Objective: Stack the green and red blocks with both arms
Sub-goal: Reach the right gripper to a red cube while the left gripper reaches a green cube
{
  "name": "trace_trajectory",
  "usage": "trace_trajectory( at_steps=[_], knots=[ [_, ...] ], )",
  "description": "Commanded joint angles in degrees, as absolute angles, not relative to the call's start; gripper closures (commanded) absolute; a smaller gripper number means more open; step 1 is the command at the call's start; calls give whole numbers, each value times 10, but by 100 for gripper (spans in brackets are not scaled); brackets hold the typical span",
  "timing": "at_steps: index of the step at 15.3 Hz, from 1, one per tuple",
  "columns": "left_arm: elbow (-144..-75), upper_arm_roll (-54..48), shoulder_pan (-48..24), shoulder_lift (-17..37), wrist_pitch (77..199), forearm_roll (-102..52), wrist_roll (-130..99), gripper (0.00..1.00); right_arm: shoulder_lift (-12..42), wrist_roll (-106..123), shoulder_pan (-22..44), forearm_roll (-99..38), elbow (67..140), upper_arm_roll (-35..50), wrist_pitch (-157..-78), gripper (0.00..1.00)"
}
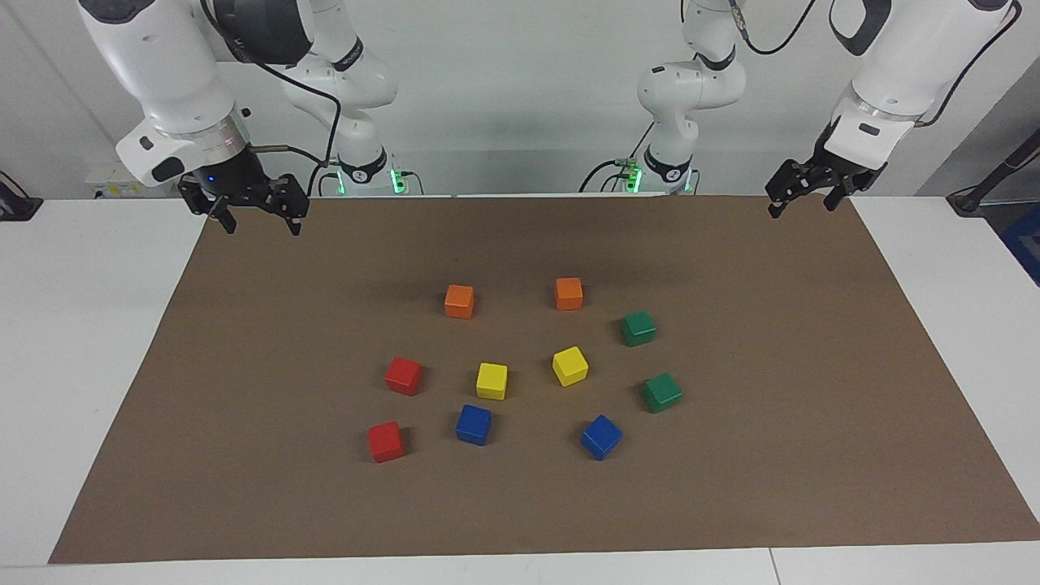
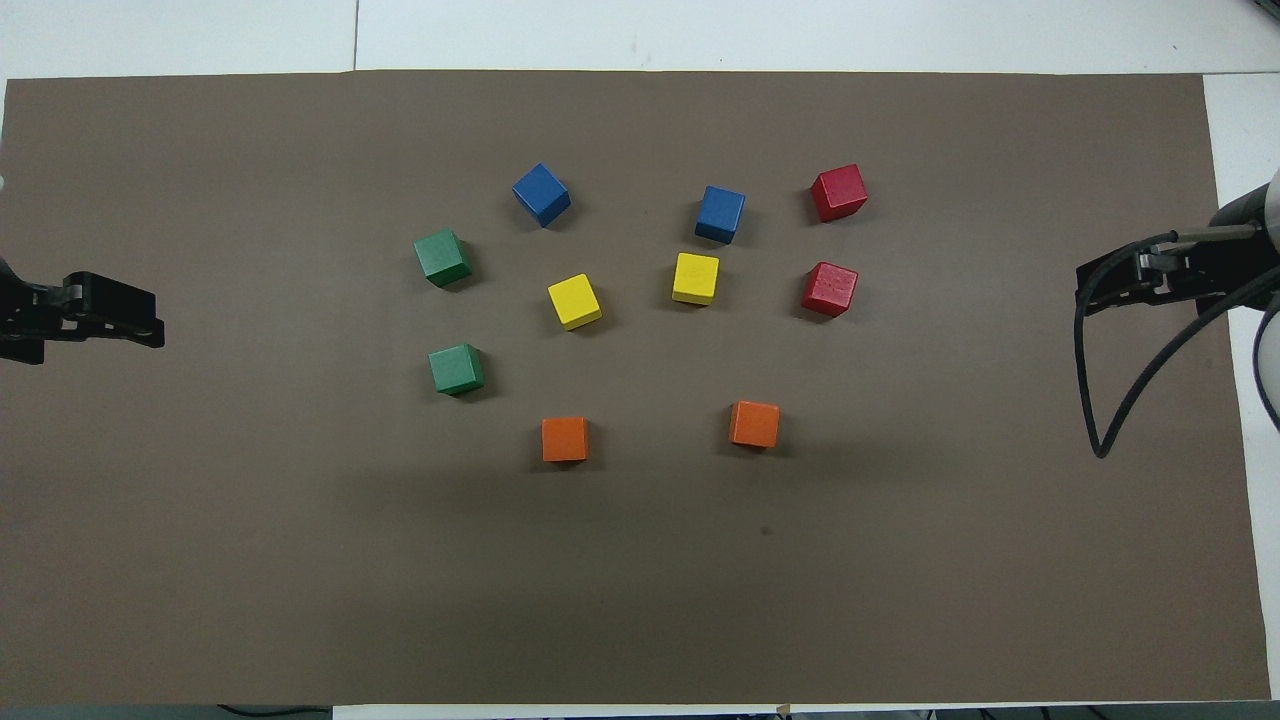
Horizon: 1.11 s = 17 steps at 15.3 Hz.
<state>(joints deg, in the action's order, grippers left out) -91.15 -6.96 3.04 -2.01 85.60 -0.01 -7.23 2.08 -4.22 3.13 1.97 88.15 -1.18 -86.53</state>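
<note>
red blocks (image 1: 394, 409) unstacked, green blocks (image 1: 650, 361) unstacked, both claws raised

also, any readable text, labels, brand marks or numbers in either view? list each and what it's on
None legible in either view.
Small dark marks on the arm bases and, by the green lights: too small to read.
Green blocks, red blocks, the other cubes and the brown mat: plain, no print.
Left end effector and right end effector: no visible lettering.

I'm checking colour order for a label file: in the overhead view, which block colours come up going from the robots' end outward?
orange blocks, nearer green block, red block and yellow blocks level, farther green block, blue blocks, farthest red block.
</note>
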Motion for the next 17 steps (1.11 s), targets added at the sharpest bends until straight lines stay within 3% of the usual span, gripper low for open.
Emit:
trace_trajectory(
  at_steps=[1, 6, 9, 13, 17],
  knots=[
    [-924, -64, 28, -34, 851, -8, -67, 0, 17, -32, 25, 29, 882, -3, -856, 0],
    [-924, -64, 29, -34, 851, -8, -67, 0, 16, -54, 36, 30, 893, 0, -870, 0],
    [-924, -64, 28, -34, 851, -9, -67, 0, -6, -108, 54, 29, 941, 0, -898, 0],
    [-924, -64, 29, -34, 850, -8, -67, 0, -22, -227, 93, 28, 1014, 1, -982, 0],
    [-924, -64, 29, -34, 851, -9, -67, 0, 9, -321, 113, 18, 1068, 3, -1072, 0]
  ],
)
